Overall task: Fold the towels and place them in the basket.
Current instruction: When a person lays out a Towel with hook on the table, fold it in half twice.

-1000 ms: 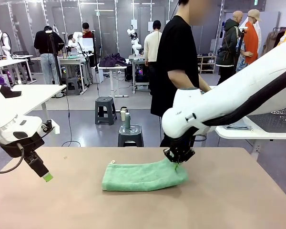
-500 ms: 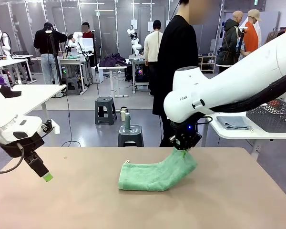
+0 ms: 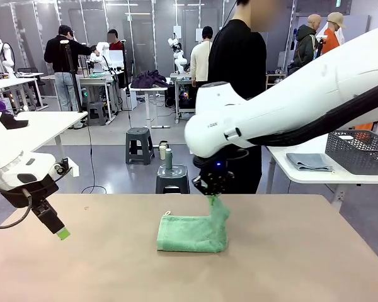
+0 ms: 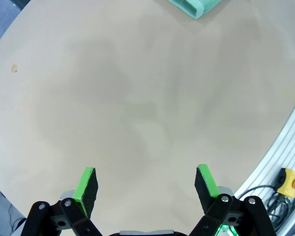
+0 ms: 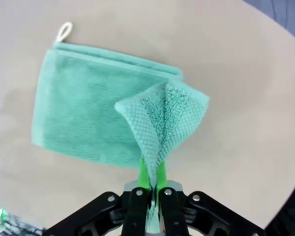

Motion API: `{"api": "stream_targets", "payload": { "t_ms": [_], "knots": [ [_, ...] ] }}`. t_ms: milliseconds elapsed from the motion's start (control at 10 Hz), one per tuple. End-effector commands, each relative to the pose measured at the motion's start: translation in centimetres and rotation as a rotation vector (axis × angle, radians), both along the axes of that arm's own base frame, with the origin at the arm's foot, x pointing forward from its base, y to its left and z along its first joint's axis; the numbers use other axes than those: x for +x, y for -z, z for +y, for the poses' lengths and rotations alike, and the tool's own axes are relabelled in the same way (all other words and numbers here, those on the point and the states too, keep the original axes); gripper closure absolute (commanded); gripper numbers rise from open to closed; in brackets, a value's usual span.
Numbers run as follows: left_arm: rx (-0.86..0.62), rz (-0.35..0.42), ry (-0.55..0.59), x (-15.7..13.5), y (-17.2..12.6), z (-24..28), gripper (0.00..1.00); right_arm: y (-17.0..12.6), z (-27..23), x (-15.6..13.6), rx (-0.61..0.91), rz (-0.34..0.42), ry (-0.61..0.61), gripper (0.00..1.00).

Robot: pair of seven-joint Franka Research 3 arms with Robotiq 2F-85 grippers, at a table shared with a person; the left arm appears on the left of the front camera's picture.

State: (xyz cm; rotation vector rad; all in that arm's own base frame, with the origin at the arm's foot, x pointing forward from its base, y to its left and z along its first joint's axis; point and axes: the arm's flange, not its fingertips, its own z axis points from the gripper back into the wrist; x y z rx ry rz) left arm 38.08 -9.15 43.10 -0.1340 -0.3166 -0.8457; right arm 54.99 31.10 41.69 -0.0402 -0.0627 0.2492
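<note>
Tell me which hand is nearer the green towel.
Right. The right hand is shut on the lifted end of the towel, touching it. The left hand hangs open above the table, off to the left and well apart from it.

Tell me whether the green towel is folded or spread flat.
Partly folded: the towel lies doubled on the table, with one end pinched in the shut right gripper and lifted above the rest.

A working lab hall: white work tables (image 3: pixel 34 126) at left, grey stools (image 3: pixel 138 142) mid-frame, people (image 3: pixel 64 60) standing upper left (yellow emergency-stop button (image 4: pixel 291 181), lower right of the left wrist view).
</note>
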Motion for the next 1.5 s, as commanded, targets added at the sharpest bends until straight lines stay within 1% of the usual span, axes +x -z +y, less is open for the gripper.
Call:
{"api": "stream_targets", "payload": {
  "t_ms": [0,100,300,400,600,700,800,900,1000,1100,1200,1400],
  "knots": [
    [0.013,-0.001,-0.018,-0.1,0.1,-0.1,0.0,0.7,3.4,1.1,0.058,0.047,0.08,1.0],
    [0.013,-0.001,-0.018,-0.1,0.1,-0.1,0.0,1.2,4.7,0.9,0.066,0.067,0.092,1.0],
    [0.013,-0.001,-0.018,-0.1,0.1,-0.1,0.0,2.7,7.4,1.6,0.055,0.038,0.19,1.0],
    [0.013,-0.001,-0.018,-0.1,0.1,-0.1,0.0,3.1,8.3,1.9,0.082,0.042,0.213,1.0],
    [0.013,-0.001,-0.018,-0.1,0.1,-0.1,0.0,4.4,9.9,2.4,0.055,0.027,0.257,1.0],
    [0.013,-0.001,-0.018,-0.1,0.1,-0.1,0.0,4.8,10.1,2.8,0.056,0.033,0.265,1.0],
    [0.013,-0.001,-0.018,-0.1,0.1,-0.1,0.0,5.0,10.1,2.8,0.059,0.04,0.26,0.78],
    [0.013,-0.001,-0.018,-0.1,0.1,-0.1,0.0,4.9,10.0,2.8,0.062,0.044,0.243,0.59],
    [0.013,-0.001,-0.018,-0.1,0.1,-0.1,0.0,4.6,9.9,2.7,0.076,0.04,0.241,0.33],
    [0.013,-0.001,-0.018,-0.1,0.1,-0.1,0.0,4.5,9.9,2.7,0.075,0.038,0.242,0.14],
    [0.013,-0.001,-0.018,-0.1,0.1,-0.1,0.0,4.5,10.0,2.6,0.088,0.035,0.242,0.0],
    [0.013,-0.001,-0.018,-0.1,0.1,-0.1,0.0,4.1,9.8,2.3,0.118,0.025,0.242,0.0]
  ]
}}
